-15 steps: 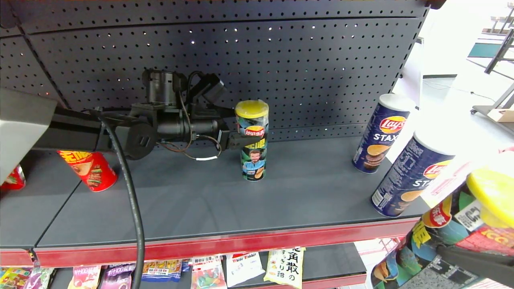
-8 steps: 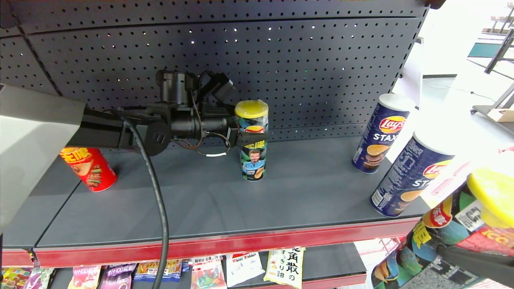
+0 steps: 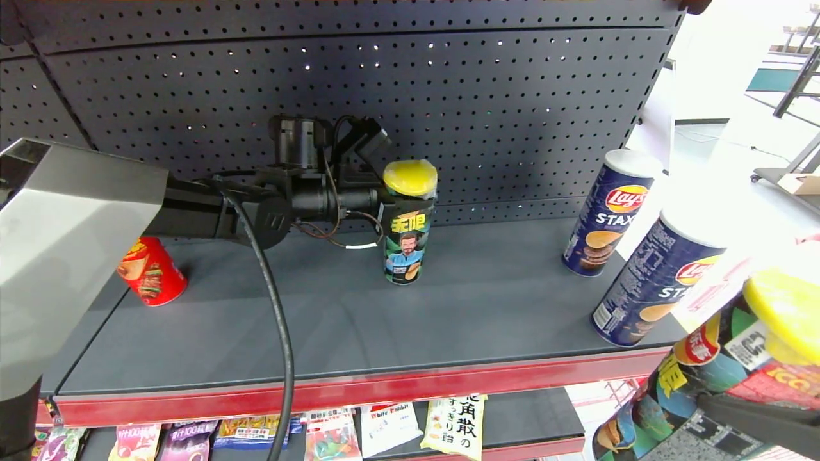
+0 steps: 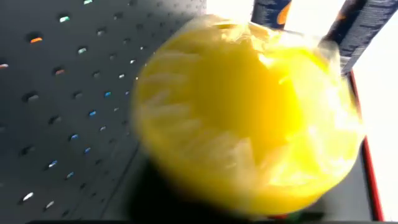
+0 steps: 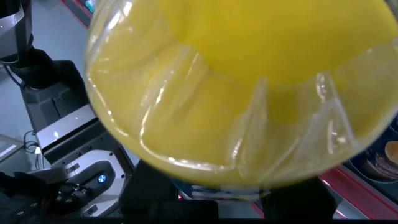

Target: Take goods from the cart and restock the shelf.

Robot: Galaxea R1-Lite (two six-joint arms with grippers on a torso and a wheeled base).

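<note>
Where it fills the upper half of the frame, pegboard: flat dark blue-grey sheet metal, punched with even rows of small round holes, a few lit from behind.
Shelf deck: matte dark grey metal panels across the middle of the frame, with a seam at lower left and a glossy red lip along the front.
Left arm: black boxy links, a round joint and a loose cable, running from the left edge to centre frame.
Blue cans: two tall glossy cylinders with white lids at the right of the frame, one near the back of the deck and one at the front lip.
Second can: lower right corner, off the deck, printed in green, black and red, with a yellow cap under creased clear film.
Right gripper: dark fingers pinching the second can.
Centre can: slim printed tube at centre frame, with a cartoon man on a teal and black wrap; it leans slightly, its base at the deck. Its yellow lid is domed and tipped toward the camera.
Left gripper: pressed onto the centre can just under the lid.
Red can: glossy, at the left of the deck, its upper part hidden behind the left arm.
Packets: soft foil bags lying on the lower shelf, from bottom left to bottom centre.
</note>
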